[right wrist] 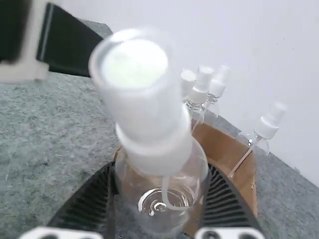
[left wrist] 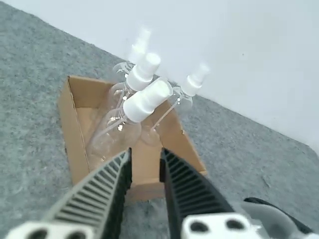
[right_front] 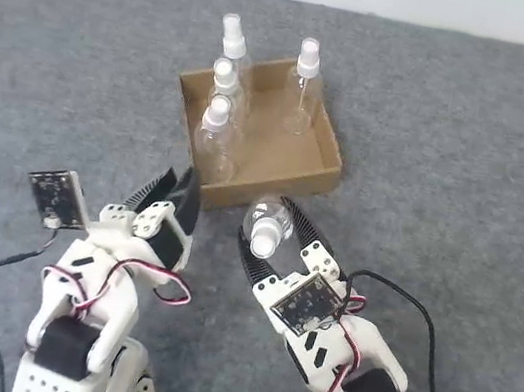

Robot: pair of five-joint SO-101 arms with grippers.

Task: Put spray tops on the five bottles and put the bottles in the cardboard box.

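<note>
The cardboard box [right_front: 243, 191] stands mid-table with several clear bottles [right_front: 217, 119] upright inside, each wearing a white spray top. My right gripper [right_front: 271, 228] is shut on another clear bottle [right_front: 269, 213], just in front of the box's near wall. That bottle is tilted, with its white spray top [right wrist: 137, 74] pointing back toward the arm. In the right wrist view the black fingers [right wrist: 89, 199] hug the held bottle's body [right wrist: 159, 194]. My left gripper [right_front: 181, 182] hovers by the box's near left corner, open a little with nothing between its fingers [left wrist: 112, 189].
Grey carpet covers the table all around the box [left wrist: 70, 129]. The two arms sit close together, and black cables [right_front: 406, 298] trail beside their bases. A white wall [left wrist: 239, 50] rises behind the box.
</note>
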